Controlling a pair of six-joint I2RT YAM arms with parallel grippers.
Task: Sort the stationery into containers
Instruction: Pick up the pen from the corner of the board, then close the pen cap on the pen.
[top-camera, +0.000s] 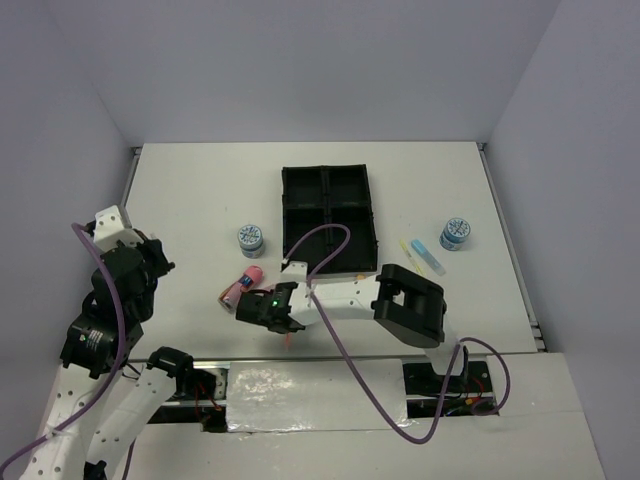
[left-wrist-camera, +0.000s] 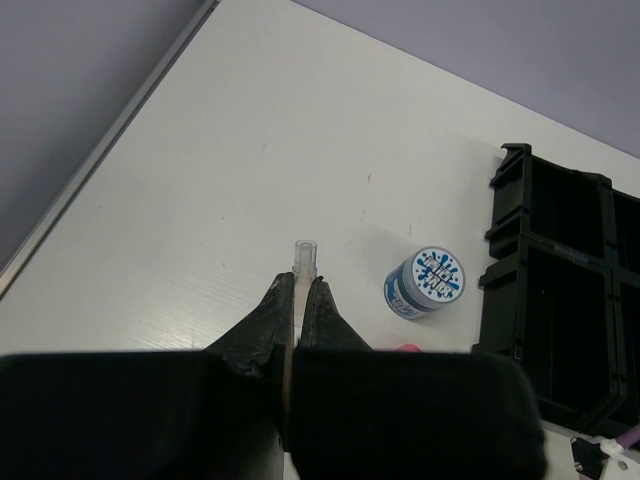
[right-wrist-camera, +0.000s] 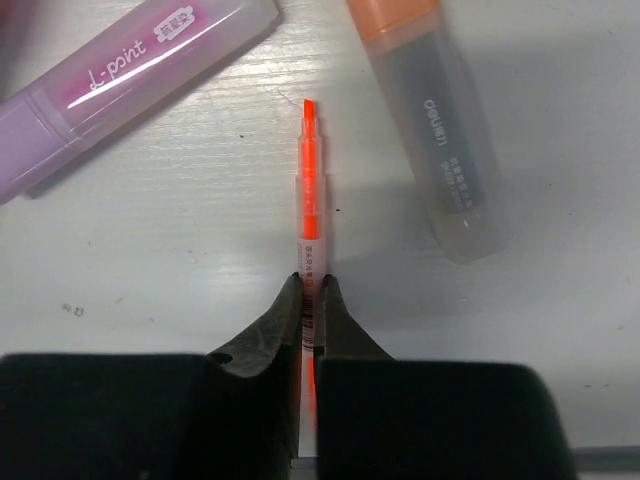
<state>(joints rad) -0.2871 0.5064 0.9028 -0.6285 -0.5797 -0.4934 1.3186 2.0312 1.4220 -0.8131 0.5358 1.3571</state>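
Observation:
My right gripper (right-wrist-camera: 311, 280) is shut on a thin orange pen (right-wrist-camera: 311, 200), whose tip points away over the white table. A purple marker (right-wrist-camera: 130, 70) lies to the pen's left and an orange marker (right-wrist-camera: 430, 120) to its right. From above, the right gripper (top-camera: 285, 318) sits low at the front centre, beside the pink tube (top-camera: 243, 287). My left gripper (left-wrist-camera: 298, 283) is shut on a thin clear-tipped pen (left-wrist-camera: 304, 255) and hangs at the left (top-camera: 163, 262). The black tray (top-camera: 325, 210) has four compartments. One lidded tub (top-camera: 251, 239) stands left of it, another (top-camera: 455, 233) to its right.
A yellow and a blue marker (top-camera: 420, 255) lie right of the tray. The left wrist view shows the near lidded tub (left-wrist-camera: 425, 282) and the tray's wall (left-wrist-camera: 510, 260). The table's left edge (left-wrist-camera: 110, 140) runs diagonally there. A purple cable (top-camera: 330, 240) arcs over the tray's front.

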